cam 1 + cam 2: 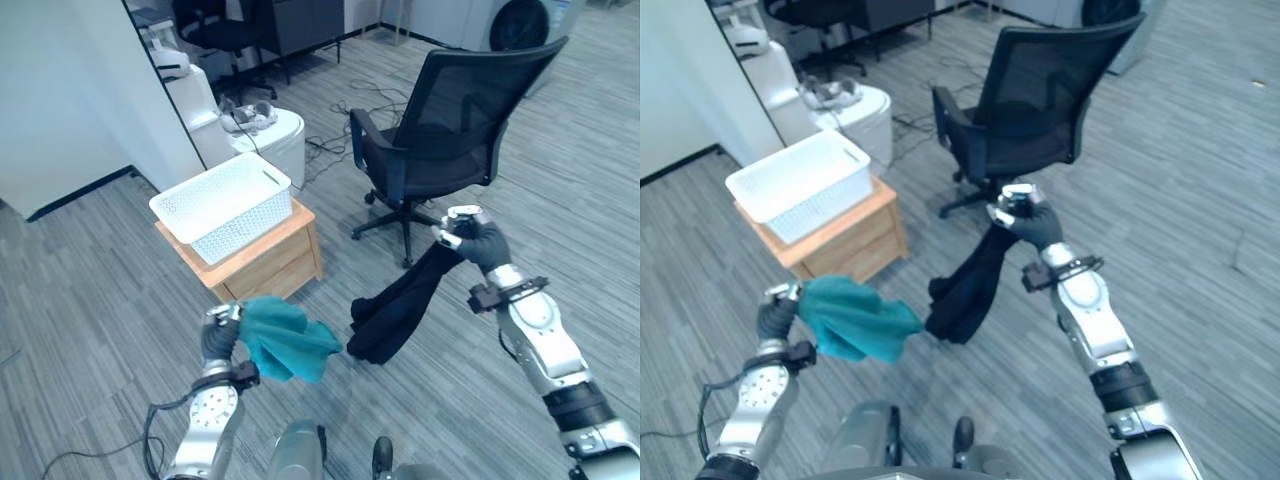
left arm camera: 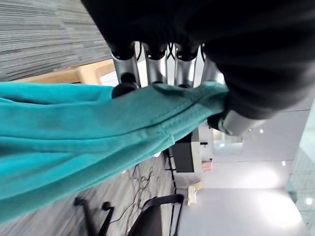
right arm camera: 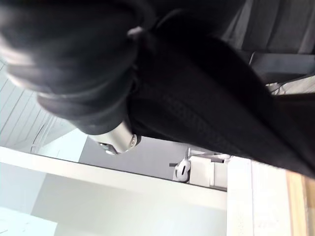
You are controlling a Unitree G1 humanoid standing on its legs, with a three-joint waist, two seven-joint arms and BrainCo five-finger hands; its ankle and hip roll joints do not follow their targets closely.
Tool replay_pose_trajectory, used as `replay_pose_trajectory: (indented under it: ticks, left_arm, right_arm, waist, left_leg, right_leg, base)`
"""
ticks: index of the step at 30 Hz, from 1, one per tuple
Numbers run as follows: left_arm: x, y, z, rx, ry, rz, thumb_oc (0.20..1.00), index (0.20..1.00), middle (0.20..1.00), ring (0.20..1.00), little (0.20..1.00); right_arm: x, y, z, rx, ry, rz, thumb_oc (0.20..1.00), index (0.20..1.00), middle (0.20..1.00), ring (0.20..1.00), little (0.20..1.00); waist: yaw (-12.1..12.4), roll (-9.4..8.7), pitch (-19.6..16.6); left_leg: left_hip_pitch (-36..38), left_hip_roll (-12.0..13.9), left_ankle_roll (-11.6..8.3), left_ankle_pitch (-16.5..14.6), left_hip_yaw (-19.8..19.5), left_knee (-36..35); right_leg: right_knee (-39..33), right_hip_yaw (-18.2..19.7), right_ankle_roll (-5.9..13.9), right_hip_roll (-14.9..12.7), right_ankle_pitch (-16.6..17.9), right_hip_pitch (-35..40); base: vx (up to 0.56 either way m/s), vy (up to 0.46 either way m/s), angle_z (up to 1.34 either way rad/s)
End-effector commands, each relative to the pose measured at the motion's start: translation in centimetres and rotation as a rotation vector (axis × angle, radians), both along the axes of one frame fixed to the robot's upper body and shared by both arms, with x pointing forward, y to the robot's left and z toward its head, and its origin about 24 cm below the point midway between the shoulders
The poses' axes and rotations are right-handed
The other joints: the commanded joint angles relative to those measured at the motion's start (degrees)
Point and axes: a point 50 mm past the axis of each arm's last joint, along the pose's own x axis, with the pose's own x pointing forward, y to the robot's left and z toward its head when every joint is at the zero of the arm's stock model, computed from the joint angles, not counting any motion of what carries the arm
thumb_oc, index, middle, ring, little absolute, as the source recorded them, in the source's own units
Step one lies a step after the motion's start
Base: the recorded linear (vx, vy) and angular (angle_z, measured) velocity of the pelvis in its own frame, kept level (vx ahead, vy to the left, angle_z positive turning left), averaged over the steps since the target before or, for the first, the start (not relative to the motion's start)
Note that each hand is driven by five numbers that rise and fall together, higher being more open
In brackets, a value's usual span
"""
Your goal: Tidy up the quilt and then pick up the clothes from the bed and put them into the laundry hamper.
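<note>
From the head cams I see the left robot hand [image 1: 219, 335] low on the left side, fingers [image 2: 125, 69] curled around a teal cloth [image 1: 288, 340]. In the left wrist cam the cloth's hem is pinched betw. the fingers and thumb, w/ the rest spreading away from the palm. In the head views the teal cloth hangs bunched in the air above the grey floor [image 1: 80, 300], not touching it as far as I can tell.

The right robot hand [image 1: 478, 240] is raised on the right side, closed on a black garment [image 1: 405, 300]. The right wrist cam shows dark fabric wrapped by the palm and thumb; the fingers themselves are mostly hidden by it. The garment hangs down and toward the robot's left in a long drape; its lower end sits just beside the teal cloth's edge. Can't tell if the two pieces touch.

Ahead and to the left, a white hamper [image 1: 222, 206] w/ perforated walls sits on top of a small wooden cabinet [image 1: 268, 262]. Both clothes are nearer me than the hamper and apart from it. A black office chair [image 1: 440, 140] stands behind the right robot hand, on the floor. A white round unit [image 1: 275, 145] stands further back, behind the hamper, near a white wall [image 1: 80, 90].
</note>
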Motion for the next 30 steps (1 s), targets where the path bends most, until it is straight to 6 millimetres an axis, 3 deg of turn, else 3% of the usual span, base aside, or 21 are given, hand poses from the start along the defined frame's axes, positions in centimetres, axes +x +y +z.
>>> replay_pose_trajectory:
  ticks: [1, 3, 4, 5, 6, 7, 9, 11, 12, 13, 14, 16, 17, 21, 24, 25, 27, 28, 29, 30]
  left_arm:
    - [1.5, -0.1, 4.3, 0.087, -0.202, -0.112, 0.2, 0.2, 0.2, 0.2, 0.2]
    - [1.6, -0.5, 4.8, 0.088, -0.227, -0.149, 0.2, 0.2, 0.2, 0.2, 0.2]
    - [1.8, 0.2, 5.6, 0.113, -0.248, -0.149, 0.2, 0.2, 0.2, 0.2, 0.2]
    - [2.0, 0.1, 5.8, 0.114, -0.25, -0.158, 0.2, 0.2, 0.2, 0.2, 0.2]
    - [2.3, -0.1, 6.0, 0.117, -0.256, -0.172, 0.2, 0.2, 0.2, 0.2, 0.2]
    - [3.0, -0.6, 6.2, 0.128, -0.255, -0.185, 0.2, 0.2, 0.2, 0.2, 0.2]
    - [3.3, -0.9, 6.2, 0.133, -0.251, -0.186, 0.2, 0.2, 0.2, 0.2, 0.2]
    - [3.6, -1.1, 6.2, 0.138, -0.256, -0.195, 0.2, 0.2, 0.2, 0.2, 0.2]
    - [4.1, -1.4, 6.8, 0.142, -0.271, -0.235, 0.2, 0.2, 0.2, 0.2, 0.2]
    - [4.5, -1.7, 7.1, 0.142, -0.278, -0.251, 0.2, 0.2, 0.2, 0.2, 0.2]
    - [4.8, -2.2, 7.3, 0.146, -0.287, -0.261, 0.2, 0.2, 0.2, 0.2, 0.2]
    - [4.9, -2.2, 7.5, 0.148, -0.286, -0.26, 0.2, 0.2, 0.2, 0.2, 0.2]
    - [4.8, -2.1, 7.8, 0.16, -0.292, -0.252, 0.2, 0.2, 0.2, 0.2, 0.2]
    - [4.5, -2.1, 7.4, 0.098, -0.296, -0.253, 0.2, 0.2, 0.2, 0.2, 0.2]
    - [4.9, -2.8, 7.5, 0.056, -0.301, -0.264, 0.2, 0.2, 0.2, 0.2, 0.2]
    - [4.9, -2.8, 7.5, 0.054, -0.301, -0.265, 0.2, 0.2, 0.2, 0.2, 0.2]
    - [5.1, -3.1, 7.4, 0.04, -0.301, -0.283, 0.2, 0.2, 0.2, 0.2, 0.2]
    - [5.0, -3.3, 7.4, 0.034, -0.302, -0.298, 0.2, 0.2, 0.2, 0.2, 0.2]
    - [5.0, -3.3, 7.4, 0.034, -0.303, -0.3, 0.2, 0.2, 0.2, 0.2, 0.2]
    - [4.9, -3.4, 7.2, 0.029, -0.3, -0.301, 0.2, 0.2, 0.2, 0.2, 0.2]
  right_arm:
    - [-0.5, 0.7, 5.6, -0.037, -0.272, -0.039, 0.2, 0.2, 0.2, 0.2, 0.2]
    - [-0.6, 0.1, 6.5, -0.038, -0.307, -0.102, 0.2, 0.2, 0.2, 0.2, 0.2]
    - [-0.5, -0.5, 8.0, -0.036, -0.369, -0.141, 0.2, 0.2, 0.2, 0.2, 0.2]
    - [-0.5, -0.6, 8.2, -0.036, -0.377, -0.151, 0.2, 0.2, 0.2, 0.2, 0.2]
    - [-0.6, -0.8, 8.5, -0.043, -0.408, -0.163, 0.2, 0.2, 0.2, 0.2, 0.2]
    - [-0.8, -1.0, 9.0, -0.04, -0.434, -0.169, 0.2, 0.2, 0.2, 0.2, 0.2]
    - [-0.8, -1.1, 9.5, -0.037, -0.449, -0.166, 0.2, 0.2, 0.2, 0.2, 0.2]
    - [-1.0, -1.4, 10.6, -0.032, -0.481, -0.162, 0.2, 0.2, 0.2, 0.2, 0.2]
    - [-1.3, -1.6, 11.9, -0.037, -0.506, -0.173, 0.2, 0.2, 0.2, 0.2, 0.2]
    - [-1.5, -1.7, 12.4, -0.044, -0.519, -0.179, 0.2, 0.2, 0.2, 0.2, 0.2]
    - [-1.9, -1.7, 13.1, -0.058, -0.531, -0.181, 0.2, 0.2, 0.2, 0.2, 0.2]
    - [-1.9, -1.7, 13.4, -0.061, -0.531, -0.18, 0.2, 0.2, 0.2, 0.2, 0.2]
    - [-1.7, -1.9, 14.0, -0.056, -0.545, -0.171, 0.2, 0.2, 0.2, 0.2, 0.2]
    - [-1.6, -1.9, 15.6, -0.12, -0.579, -0.157, 0.2, 0.2, 0.2, 0.2, 0.2]
    - [-1.1, -1.3, 16.7, -0.171, -0.6, -0.157, 0.2, 0.2, 0.2, 0.2, 0.2]
    - [-1.1, -1.2, 16.8, -0.171, -0.602, -0.156, 0.2, 0.2, 0.2, 0.2, 0.2]
    - [-0.6, -0.7, 17.6, -0.194, -0.618, -0.159, 0.2, 0.2, 0.2, 0.2, 0.2]
    - [-0.4, -0.2, 18.3, -0.222, -0.635, -0.15, 0.2, 0.2, 0.2, 0.2, 0.2]
    - [-0.4, -0.1, 18.4, -0.229, -0.639, -0.148, 0.2, 0.2, 0.2, 0.2, 0.2]
    - [-0.4, 0.3, 19.2, -0.253, -0.666, -0.133, 0.2, 0.2, 0.2, 0.2, 0.2]
  waist:
    - [0.27, 1.93, -2.93]
    - [0.14, 2.1, -3.77]
    - [1.06, 1.55, -5.25]
    - [0.89, 1.61, -5.21]
    - [0.41, 1.79, -5.01]
    - [-0.75, 2.81, -4.38]
    - [-1.5, 2.97, -4.07]
    - [-3.09, 3.16, -3.78]
    - [-5.08, 2.52, -3.54]
    - [-6.32, 1.89, -3.51]
    - [-8.22, 1.3, -3.66]
    - [-8.48, 1.41, -3.59]
    - [-8.13, 1.04, -4.04]
    - [-8.18, 1.17, -5.67]
    - [-6.71, -0.05, -5.88]
    - [-6.68, -0.09, -5.89]
    - [-6.45, -0.56, -6.19]
    - [-6.67, -0.32, -6.94]
    - [-6.68, -0.3, -6.97]
    - [-6.48, -0.17, -7.8]
  left_leg:
    - [13.9, -2.93, -1.83, 5.23, 1.9, -29.77]
    - [14.62, -2.87, -1.96, 7.29, 4.21, -34.14]
    - [15.48, -5.24, 0.14, 6.4, 1.6, -36.12]
    - [15.73, -5.55, 0.54, 6.31, 1.42, -36.35]
    - [16.44, -6.08, 1.34, 5.94, 0.81, -36.66]
    - [17.44, -6.23, 2.7, 6.16, -1.16, -36.98]
    - [18.68, -6.53, 2.85, 5.69, -2.92, -37.53]
    - [21.53, -5.88, 2.27, 5.16, -4.93, -39.35]
    - [24.24, -5.68, 1.25, 3.37, -8.32, -40.2]
    - [25.07, -5.97, 0.93, 2.57, -9.66, -40.2]
    - [27.07, -6.61, 0.61, 0.91, -11.73, -40.2]
    - [28.18, -6.3, 0.55, 0.52, -11.93, -40.2]
    - [29.17, -6.26, 0.36, -0.45, -10.57, -40.2]
    - [29.2, -6.8, -2.04, -1.5, -7.32, -34.06]
    - [21.18, -5.0, -5.16, 4.1, -6.53, -18.71]
    - [20.57, -4.71, -5.24, 4.03, -6.53, -18.04]
    - [19.35, -1.54, -5.23, 4.1, -5.56, -20.14]
    - [21.99, 0.58, -5.34, 4.79, -4.73, -26.87]
    - [22.42, 0.68, -5.35, 4.95, -4.64, -27.8]
    - [24.66, 2.76, -6.35, 7.62, -4.94, -34.68]
  right_leg:
    - [2.92, -1.68, 5.03, -2.74, -2.27, 4.66]
    - [3.91, -3.33, 5.34, -2.6, -4.01, 6.5]
    - [9.04, -2.91, 6.74, -2.91, -7.65, 7.16]
    - [12.14, -2.91, 7.11, -3.27, -7.73, 6.57]
    - [18.44, -2.62, 7.9, -4.08, -7.53, 4.67]
    - [30.29, -0.79, 8.36, -5.01, -2.56, -2.92]
    - [32.54, 0.41, 8.38, -5.27, -1.4, -6.39]
    - [27.94, 1.89, 7.95, -3.9, -1.34, -9.17]
    - [18.22, 4.31, 7.64, -1.19, -1.74, -10.6]
    - [12.06, 6.25, 7.54, 0.06, 0.95, -11.47]
    - [5.13, 8.99, 7.91, 1.48, 5.82, -12.64]
    - [5.82, 8.35, 8.22, 1.29, 6.34, -13.37]
    - [4.58, 6.24, 7.21, 0.98, 5.6, -11.84]
    - [-0.56, 5.17, 4.78, 1.02, 5.81, -6.48]
    - [-1.46, 5.68, 2.84, 0.43, 4.39, -2.46]
    - [-1.46, 5.75, 2.78, 0.43, 4.29, -2.39]
    - [-1.46, 6.19, 2.99, 0.18, 3.24, -1.27]
    - [-1.46, 5.86, 3.6, -0.02, 2.92, -1.07]
    - [-1.46, 5.83, 3.67, -0.07, 2.89, -1.0]
    - [-1.46, 5.46, 4.22, -0.26, 2.49, -0.84]
  base:
    - [0.57, 0.143, 0.43]
    - [0.56, 0.159, 1.0]
    - [0.47, 0.157, 1.44]
    - [0.44, 0.164, 1.3]
    - [0.25, 0.117, 0.6]
    - [0.28, 0.1, 0.71]
    - [0.19, 0.007, 0.91]
    - [0.31, -0.188, 1.1]
    - [0.44, -0.321, 0.85]
    - [0.58, -0.36, 0.95]
    - [0.39, -0.196, 1.13]
    - [0.29, -0.146, 1.26]
    - [0.35, -0.231, 1.01]
    - [0.31, -0.12, 0.35]
    - [0.2, -0.097, 0.17]
    - [0.15, -0.042, -0.12]
    - [0.18, 0.098, -0.22]
    - [0.19, 0.17, -0.12]
    - [0.22, 0.3, 0.07]
    - [0.11, 0.182, 0.02]
